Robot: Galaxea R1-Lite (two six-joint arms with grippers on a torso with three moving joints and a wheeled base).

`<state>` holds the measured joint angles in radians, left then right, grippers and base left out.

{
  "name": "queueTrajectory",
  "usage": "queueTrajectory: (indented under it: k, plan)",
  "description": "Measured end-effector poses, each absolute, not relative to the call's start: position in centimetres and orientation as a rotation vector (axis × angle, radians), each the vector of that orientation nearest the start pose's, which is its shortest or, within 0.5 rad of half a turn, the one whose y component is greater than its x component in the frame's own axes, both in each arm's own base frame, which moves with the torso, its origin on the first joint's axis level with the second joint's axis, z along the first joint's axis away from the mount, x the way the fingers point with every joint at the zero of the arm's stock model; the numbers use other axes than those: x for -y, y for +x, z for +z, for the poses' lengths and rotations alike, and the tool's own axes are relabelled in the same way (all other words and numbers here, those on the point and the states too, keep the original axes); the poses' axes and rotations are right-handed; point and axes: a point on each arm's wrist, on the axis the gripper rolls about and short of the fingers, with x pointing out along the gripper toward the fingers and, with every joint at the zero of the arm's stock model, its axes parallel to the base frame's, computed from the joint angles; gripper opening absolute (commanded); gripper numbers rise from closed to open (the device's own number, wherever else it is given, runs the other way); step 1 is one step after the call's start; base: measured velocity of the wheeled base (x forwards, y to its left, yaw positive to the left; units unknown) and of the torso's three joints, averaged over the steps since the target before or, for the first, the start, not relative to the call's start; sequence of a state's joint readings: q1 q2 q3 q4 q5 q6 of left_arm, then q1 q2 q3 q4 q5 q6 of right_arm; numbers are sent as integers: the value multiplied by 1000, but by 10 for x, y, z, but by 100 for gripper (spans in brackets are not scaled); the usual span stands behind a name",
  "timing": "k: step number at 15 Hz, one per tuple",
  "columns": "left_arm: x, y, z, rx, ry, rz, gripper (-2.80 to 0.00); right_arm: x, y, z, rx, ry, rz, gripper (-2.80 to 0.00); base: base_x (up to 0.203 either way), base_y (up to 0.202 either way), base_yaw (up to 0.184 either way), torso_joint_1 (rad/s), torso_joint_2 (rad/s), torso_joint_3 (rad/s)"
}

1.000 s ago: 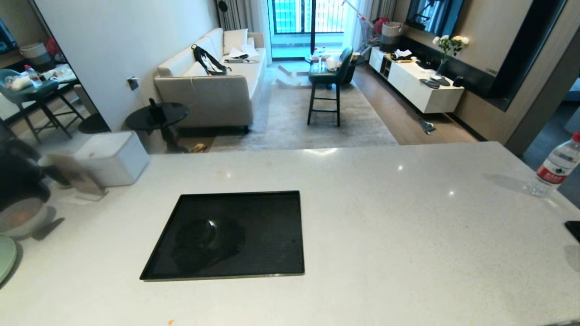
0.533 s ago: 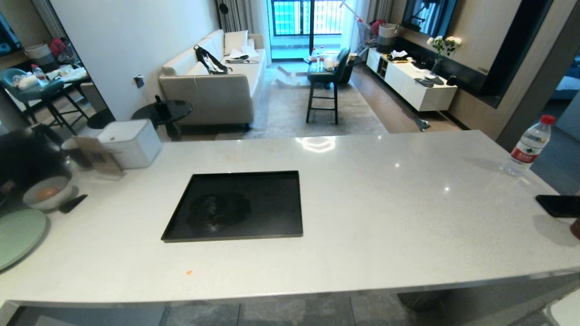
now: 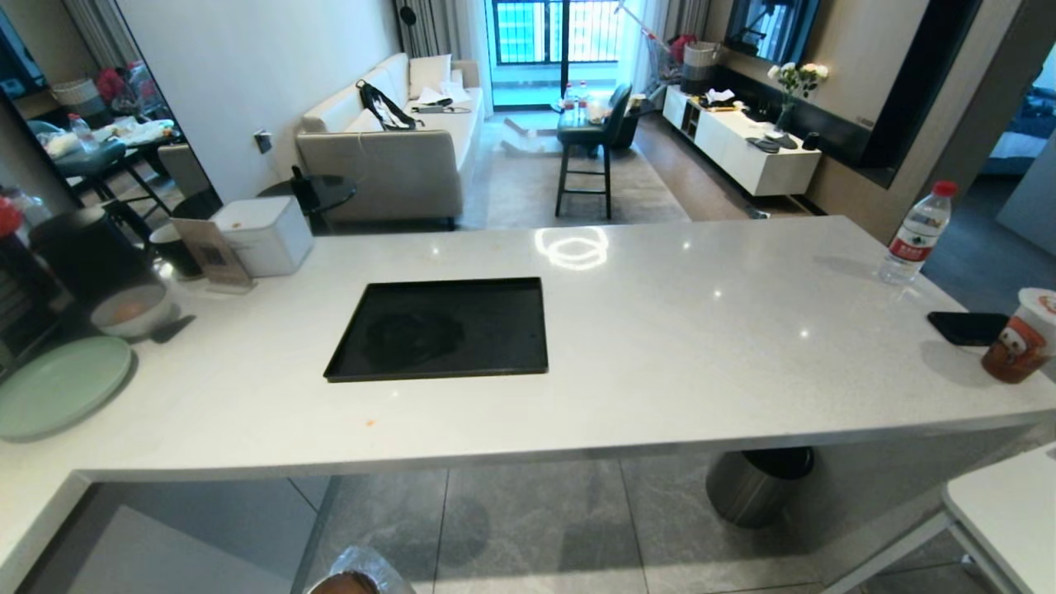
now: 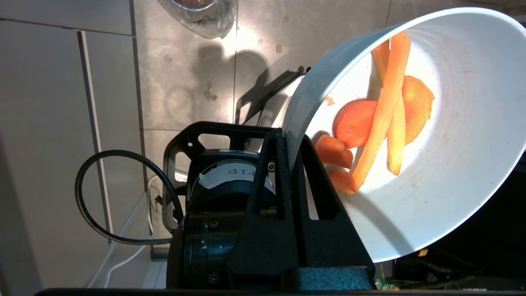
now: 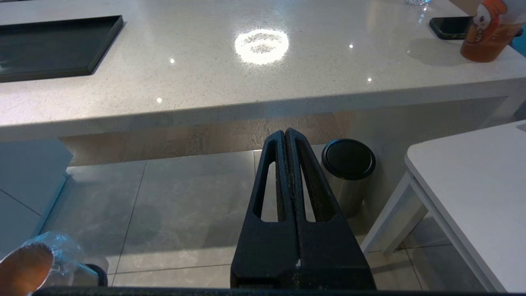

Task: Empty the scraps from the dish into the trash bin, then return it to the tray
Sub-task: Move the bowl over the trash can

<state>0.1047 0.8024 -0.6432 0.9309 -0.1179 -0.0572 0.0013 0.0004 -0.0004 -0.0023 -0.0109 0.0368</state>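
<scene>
My left gripper [image 4: 289, 137] is shut on the rim of the dish [image 4: 452, 185], a white bowl, held tilted above the floor. The scraps [image 4: 382, 119], orange chunks and pale orange sticks, lie inside it. The trash bin [image 4: 197, 12] with its crinkly clear liner stands on the floor tiles beyond the dish; it also shows as the trash bin [image 3: 355, 577] at the head view's lower edge. The black tray [image 3: 437, 330] lies bare on the white counter. My right gripper [image 5: 285, 132] hangs shut and holds nothing. Neither arm shows in the head view.
A dark-grey bin with a black lid [image 3: 755, 487] stands under the counter's edge. On the counter are a pale-green plate [image 3: 58, 388], a greyish-white bowl [image 3: 130, 312], a water bottle [image 3: 912, 235], a phone [image 3: 965, 327] and an orange cup [image 3: 1019, 338]. A white table [image 3: 1006, 511] stands on the right.
The whole head view has shifted: the camera has drawn back from the counter, so the counter's front edge, the floor and both bins have come into view. Nothing on the counter moved.
</scene>
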Motion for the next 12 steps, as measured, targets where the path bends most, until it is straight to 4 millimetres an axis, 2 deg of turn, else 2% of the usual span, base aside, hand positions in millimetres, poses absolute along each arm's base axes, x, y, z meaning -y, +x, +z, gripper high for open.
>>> queueTrajectory:
  k: [12]
  plan:
    - [1,24,172,-1086,-166,-1,-280,0,-23,76,2,37,-10,-280,0,0,0,0,0,0]
